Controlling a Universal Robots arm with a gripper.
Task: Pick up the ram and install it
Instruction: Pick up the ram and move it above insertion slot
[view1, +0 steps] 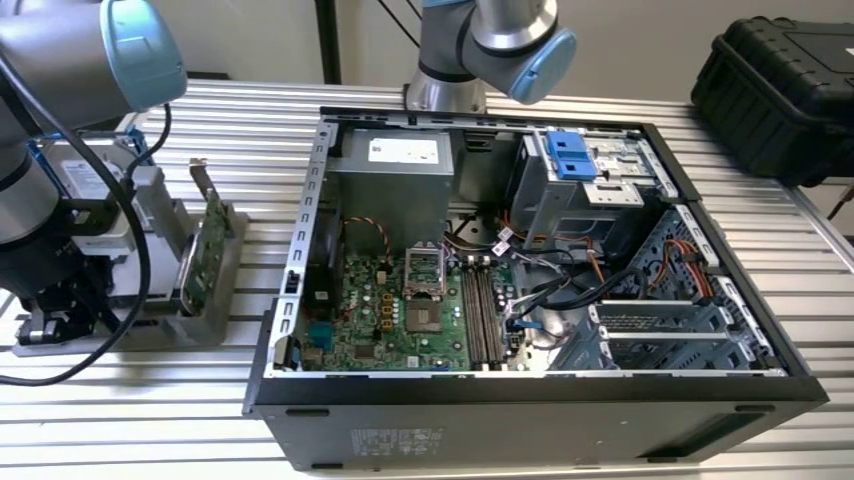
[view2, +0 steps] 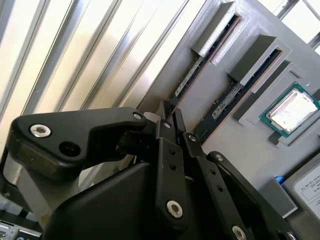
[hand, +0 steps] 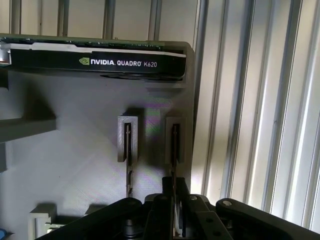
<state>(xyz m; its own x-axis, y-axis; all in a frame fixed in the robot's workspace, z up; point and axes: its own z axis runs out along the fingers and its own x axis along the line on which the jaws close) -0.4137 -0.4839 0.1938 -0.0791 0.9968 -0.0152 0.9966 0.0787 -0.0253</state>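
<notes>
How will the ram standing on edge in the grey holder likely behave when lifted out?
The ram looks thin and flat, so probably light and fairly stiff. It stands on edge in a narrow slot of the holder; unsupported, it would likely tip over.

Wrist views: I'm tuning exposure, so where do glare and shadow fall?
In the first wrist view the gray holder lies in shadow beside the bright slatted table; in the second wrist view the table glares white and the processor lid shines.
</notes>
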